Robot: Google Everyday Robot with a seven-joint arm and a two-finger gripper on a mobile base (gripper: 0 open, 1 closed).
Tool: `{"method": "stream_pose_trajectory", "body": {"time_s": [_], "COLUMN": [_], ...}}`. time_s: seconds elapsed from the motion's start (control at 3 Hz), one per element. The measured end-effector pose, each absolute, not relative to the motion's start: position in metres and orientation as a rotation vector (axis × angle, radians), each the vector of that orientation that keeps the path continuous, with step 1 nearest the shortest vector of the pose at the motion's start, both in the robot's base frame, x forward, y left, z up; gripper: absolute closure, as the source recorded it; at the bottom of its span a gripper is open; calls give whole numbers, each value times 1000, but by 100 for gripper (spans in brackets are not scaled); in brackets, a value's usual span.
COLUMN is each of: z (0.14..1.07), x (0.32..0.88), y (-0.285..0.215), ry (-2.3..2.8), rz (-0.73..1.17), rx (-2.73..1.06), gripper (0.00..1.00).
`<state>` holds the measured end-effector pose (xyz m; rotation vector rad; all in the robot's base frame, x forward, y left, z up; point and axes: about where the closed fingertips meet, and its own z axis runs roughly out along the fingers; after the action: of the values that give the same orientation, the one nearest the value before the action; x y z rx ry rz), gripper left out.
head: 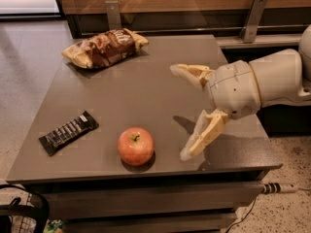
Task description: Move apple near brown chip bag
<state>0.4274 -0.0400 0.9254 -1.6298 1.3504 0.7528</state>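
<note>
The apple (135, 146), red-orange with a short stem, sits near the front edge of the grey table (126, 96). The brown chip bag (104, 48), crinkled brown and tan, lies at the table's far left corner. My gripper (181, 111) reaches in from the right, over the table, to the right of the apple and a little above it. Its two pale fingers are spread wide and hold nothing. One fingertip (177, 70) points left at mid table, the other (187, 154) hangs low near the front edge.
A flat black candy bar (68, 132) with white stripes lies at the front left. A wooden wall with metal brackets (253, 18) runs behind the table. A cable (277, 188) lies on the floor at the front right.
</note>
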Motion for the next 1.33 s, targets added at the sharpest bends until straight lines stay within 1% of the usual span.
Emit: {"method": "stream_pose_trajectory", "body": {"time_s": [0.33,0.67,1.33], "z": [913,897,889], "x": [413,406,408], "y": [-6,18,12], "ry": [1292,1262,1306], "rz": [868,942,947], "rx": [-1627,-1607,-1565], "gripper": [0,0,0]}}
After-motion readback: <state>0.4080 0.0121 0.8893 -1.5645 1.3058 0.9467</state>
